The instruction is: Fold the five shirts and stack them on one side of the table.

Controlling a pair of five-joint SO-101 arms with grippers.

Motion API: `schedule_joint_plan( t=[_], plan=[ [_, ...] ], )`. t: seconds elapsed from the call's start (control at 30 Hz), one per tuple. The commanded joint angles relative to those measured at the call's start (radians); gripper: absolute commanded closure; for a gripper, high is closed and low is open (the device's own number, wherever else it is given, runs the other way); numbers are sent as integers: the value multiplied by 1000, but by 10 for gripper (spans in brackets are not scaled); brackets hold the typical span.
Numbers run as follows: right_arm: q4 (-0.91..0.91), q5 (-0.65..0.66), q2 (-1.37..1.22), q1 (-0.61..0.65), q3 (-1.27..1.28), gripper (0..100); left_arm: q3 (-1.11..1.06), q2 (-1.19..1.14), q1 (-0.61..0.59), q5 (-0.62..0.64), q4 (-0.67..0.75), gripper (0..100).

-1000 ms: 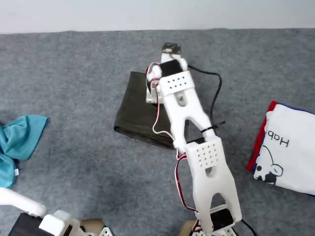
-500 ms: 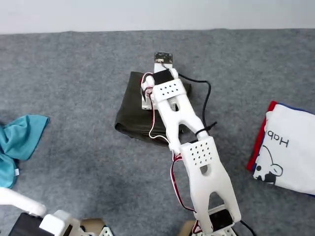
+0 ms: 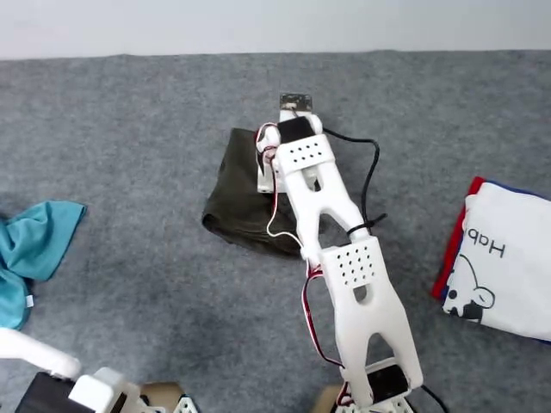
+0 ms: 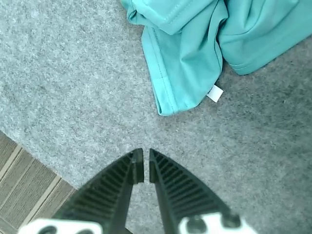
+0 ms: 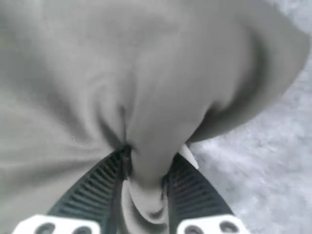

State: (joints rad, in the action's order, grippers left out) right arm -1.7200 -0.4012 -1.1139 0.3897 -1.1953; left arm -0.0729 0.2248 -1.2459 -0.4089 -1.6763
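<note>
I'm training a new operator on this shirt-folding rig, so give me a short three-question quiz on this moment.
1. True or false: the left end effector is shut and empty, near the teal shirt.
2. The right end effector pinches: A the teal shirt, B the dark shirt, C a towel.
3. What colour is the top shirt of the folded stack?
Key: 1 true; 2 B; 3 white.

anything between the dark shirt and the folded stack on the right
Nothing visible does. Bare grey table covering lies between the dark shirt, pinched in the right gripper, and the folded stack.
</note>
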Motion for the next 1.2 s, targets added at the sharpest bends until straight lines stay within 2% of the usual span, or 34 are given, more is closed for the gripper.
schedule_joint_plan(
  t=[0.0, 0.13, 0.23, 0.7, 0.93, 1.17],
  plan=[
    [-79, 49, 74, -41, -114, 989, 2, 37, 5, -8, 17, 967],
    [-79, 92, 145, -70, -118, 991, 2, 37, 8, -8, 17, 967],
    [-79, 132, 228, -82, -32, 991, 2, 37, 8, -6, 17, 967],
    [-77, 319, 1007, -229, 753, 991, 2, 37, 8, -5, 12, 967],
    [-76, 456, 1320, -360, 956, 991, 2, 37, 8, -5, 14, 967],
    [-76, 562, 1445, -544, 1003, 991, 2, 31, 9, -5, 15, 967]
  ],
)
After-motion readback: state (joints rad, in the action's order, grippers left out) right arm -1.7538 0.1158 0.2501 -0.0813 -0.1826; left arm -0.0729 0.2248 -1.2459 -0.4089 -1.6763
